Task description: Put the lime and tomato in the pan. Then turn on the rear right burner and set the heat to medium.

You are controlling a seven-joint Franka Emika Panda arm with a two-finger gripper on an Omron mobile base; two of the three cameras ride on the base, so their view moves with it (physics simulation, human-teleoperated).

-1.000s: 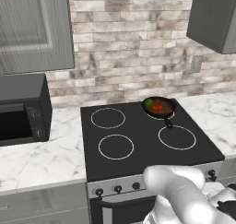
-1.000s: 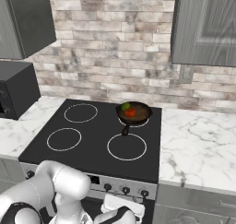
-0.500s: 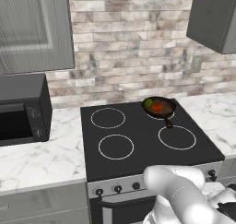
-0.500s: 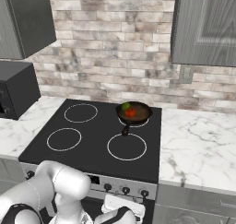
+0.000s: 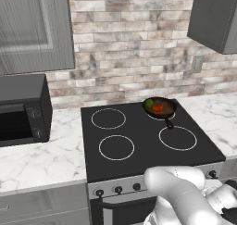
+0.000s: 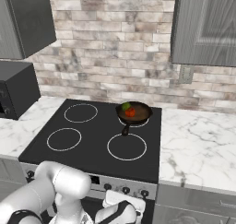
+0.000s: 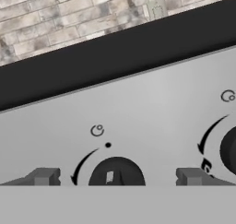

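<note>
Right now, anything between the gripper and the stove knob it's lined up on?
Nothing visible. The knob sits centred between the open gripper fingertips, with bare control panel around it.

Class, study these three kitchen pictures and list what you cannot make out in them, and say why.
- Knob, hand view: lower half cut off by the bottom band.
- Second knob, hand view: cut by the right edge.
- Lime and tomato in the pan, left base view: too small to tell whether they touch.
- Panel symbols, base views: too small to read.

Your two base views look down from behind, left and right, sharing the cooktop (image 5: 139, 140). Your hand view faces the stove's front panel (image 7: 138, 126) closely.
</note>
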